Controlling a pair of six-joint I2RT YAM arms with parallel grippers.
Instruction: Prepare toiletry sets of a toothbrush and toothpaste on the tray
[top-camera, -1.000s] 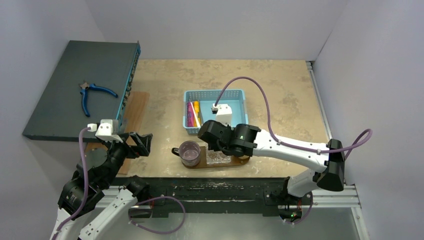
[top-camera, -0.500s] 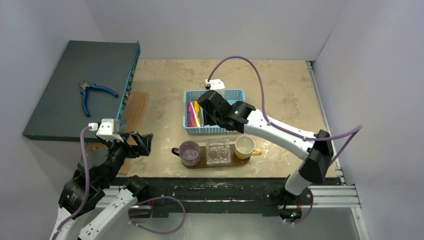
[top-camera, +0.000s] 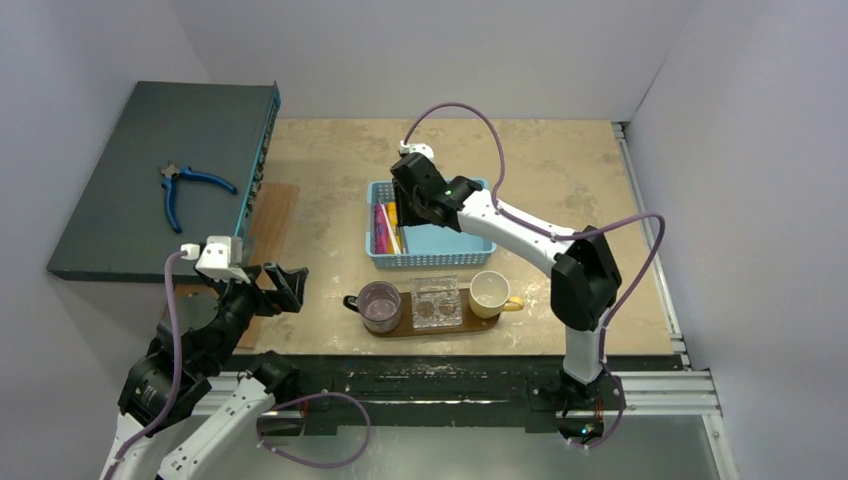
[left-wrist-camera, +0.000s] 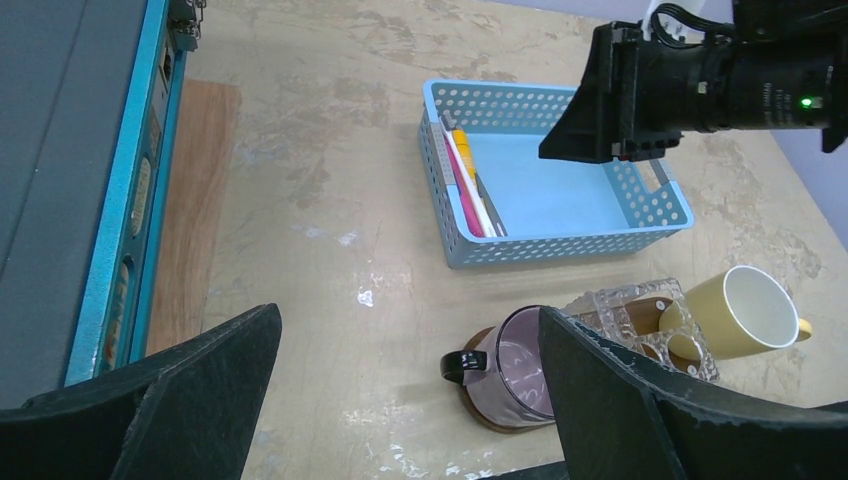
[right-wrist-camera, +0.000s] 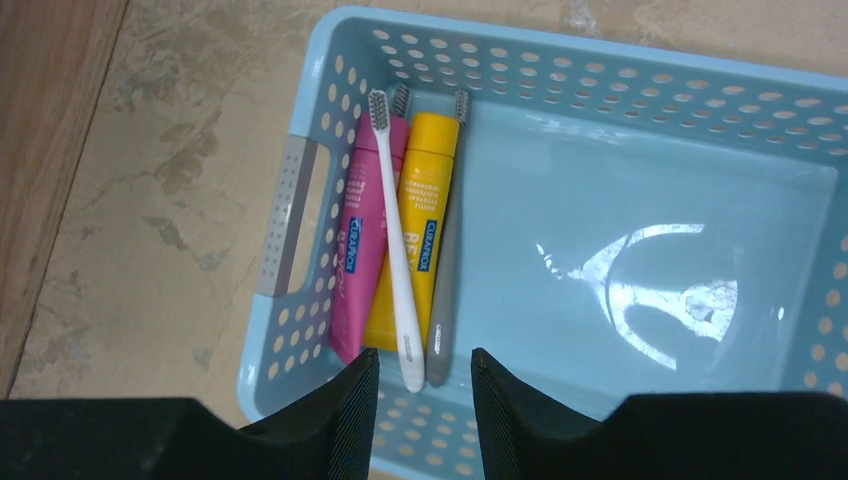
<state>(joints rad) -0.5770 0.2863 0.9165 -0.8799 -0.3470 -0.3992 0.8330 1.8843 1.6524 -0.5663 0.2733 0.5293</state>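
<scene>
Toothbrush, white, lies in blue basket on seam between pink tube and yellow tube. Right gripper above, part open, empty. Advice: centre over handle, descend, pinch mid-length, clear of tubes. Left gripper wide open, empty.

Only readable stuff is on the two toothpaste tubes along the left wall of the blue basket. The pink tube and the yellow tube each carry a small blue label saying CURAPROX. The bigger pale letters beside it look like BE YOU, not totally sure.
</scene>
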